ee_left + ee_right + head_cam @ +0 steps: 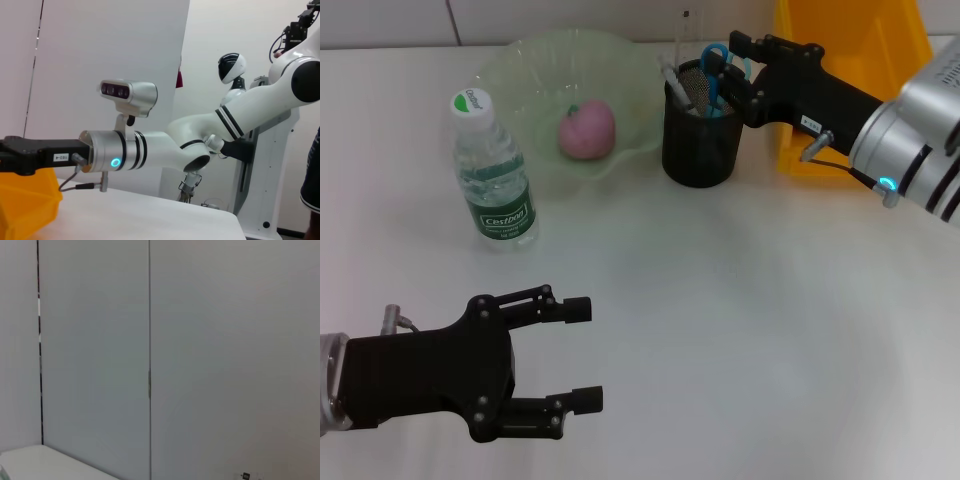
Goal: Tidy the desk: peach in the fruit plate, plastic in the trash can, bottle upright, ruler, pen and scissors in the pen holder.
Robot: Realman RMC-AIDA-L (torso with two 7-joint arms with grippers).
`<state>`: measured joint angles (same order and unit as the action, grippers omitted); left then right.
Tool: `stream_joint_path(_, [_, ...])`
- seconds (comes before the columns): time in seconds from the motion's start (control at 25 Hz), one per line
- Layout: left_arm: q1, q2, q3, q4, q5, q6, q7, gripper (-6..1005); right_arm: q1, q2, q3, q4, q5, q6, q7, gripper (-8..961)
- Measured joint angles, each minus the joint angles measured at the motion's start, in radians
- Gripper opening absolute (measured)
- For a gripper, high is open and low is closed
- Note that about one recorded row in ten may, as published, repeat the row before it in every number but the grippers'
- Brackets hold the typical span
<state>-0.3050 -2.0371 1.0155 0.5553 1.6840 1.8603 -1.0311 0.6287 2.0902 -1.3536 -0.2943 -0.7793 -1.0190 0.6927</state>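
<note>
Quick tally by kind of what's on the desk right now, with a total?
Pink peach, in the pale green fruit plate: 1
Clear upright water bottle: 1
Black mesh pen holder: 1
Blue-handled scissors, in the holder: 1
Yellow plastic bin: 1
Total: 5

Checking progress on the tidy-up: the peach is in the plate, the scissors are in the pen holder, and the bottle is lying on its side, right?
Not quite. In the head view the bottle stands upright beside the plate. The rest holds: the peach is in the plate and the scissors are in the pen holder.
</note>
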Motion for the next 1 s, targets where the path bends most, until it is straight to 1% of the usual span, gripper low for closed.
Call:
stream_joint_path(0.04, [0.0, 0.0, 0.0, 0.0, -0.002, 0.001, 0.002, 827, -0.008, 0.0, 0.004, -0.003, 0.0, -0.023, 0.0, 145])
stream_joint_path(0.08, [0.001, 0.0, 0.0, 0.0, -0.003, 0.001, 0.004, 827, -0.019, -0.001, 0.011, -0.005, 0.001, -0.052, 0.006, 183])
stream_joint_path(0.12, [0.001, 0.0, -0.001, 0.0, -0.004, 0.002, 0.005, 827, -0.053, -0.006, 0.037, -0.024, 0.001, -0.144, 0.051, 221])
stream_joint_path(0.16, [0.003, 0.002, -0.004, 0.0, -0.005, 0.002, 0.006, 827, -0.053, -0.006, 0.037, -0.024, 0.001, -0.144, 0.051, 258])
stream_joint_path(0.24, [0.005, 0.005, -0.013, 0.0, -0.005, 0.003, 0.006, 827, -0.111, -0.018, 0.06, -0.071, -0.004, -0.262, 0.142, 334])
stream_joint_path(0.28, [0.006, 0.006, -0.02, 0.0, -0.005, 0.004, 0.006, 827, -0.147, -0.029, 0.063, -0.111, -0.014, -0.312, 0.209, 370])
stream_joint_path(0.32, [0.006, 0.008, -0.027, 0.0, -0.005, 0.004, 0.006, 827, -0.213, -0.057, 0.062, -0.201, -0.07, -0.392, 0.354, 406])
stream_joint_path(0.36, [0.008, 0.011, -0.034, 0.0, -0.004, 0.005, 0.006, 827, -0.213, -0.057, 0.062, -0.201, -0.07, -0.392, 0.354, 442])
stream_joint_path(0.44, [0.01, 0.017, -0.047, 0.0, -0.003, 0.006, 0.006, 827, -0.27, -0.084, 0.079, -0.289, -0.184, -0.468, 0.471, 513])
stream_joint_path(0.48, [0.012, 0.02, -0.054, 0.0, -0.002, 0.007, 0.006, 827, -0.289, -0.093, 0.096, -0.319, -0.262, -0.517, 0.501, 549])
stream_joint_path(0.52, [0.017, 0.025, -0.071, 0.0, 0.0, 0.006, 0.006, 827, -0.312, -0.101, 0.137, -0.359, -0.411, -0.606, 0.52, 766])
stream_joint_path(0.56, [0.017, 0.025, -0.071, 0.0, 0.0, 0.006, 0.006, 827, -0.312, -0.101, 0.137, -0.359, -0.411, -0.606, 0.52, 777])
stream_joint_path(0.64, [0.021, 0.028, -0.077, 0.0, 0.0, 0.002, 0.006, 827, -0.322, -0.096, 0.18, -0.374, -0.569, -0.687, 0.518, 799])
stream_joint_path(0.68, [0.023, 0.032, -0.079, 0.0, 0.001, -0.002, 0.006, 827, -0.324, -0.089, 0.191, -0.374, -0.642, -0.716, 0.513, 810])
stream_joint_path(0.72, [0.024, 0.036, -0.08, 0.0, 0.001, -0.004, 0.006, 827, -0.326, -0.077, 0.2, -0.371, -0.72, -0.738, 0.512, 821])
stream_joint_path(0.76, [0.024, 0.036, -0.08, 0.0, 0.001, -0.004, 0.006, 827, -0.326, -0.077, 0.2, -0.371, -0.72, -0.738, 0.512, 832])
stream_joint_path(0.88, [0.024, 0.04, -0.08, -0.002, 0.002, -0.01, 0.007, 827, -0.34, -0.057, 0.21, -0.365, -0.783, -0.733, 0.511, 843])
stream_joint_path(0.92, [0.024, 0.04, -0.08, -0.003, 0.002, -0.013, 0.007, 827, -0.351, -0.047, 0.216, -0.365, -0.799, -0.721, 0.51, 843])
stream_joint_path(1.0, [0.024, 0.039, -0.077, -0.005, 0.003, -0.021, 0.007, 827, -0.354, -0.044, 0.217, -0.364, -0.802, -0.714, 0.51, 843])
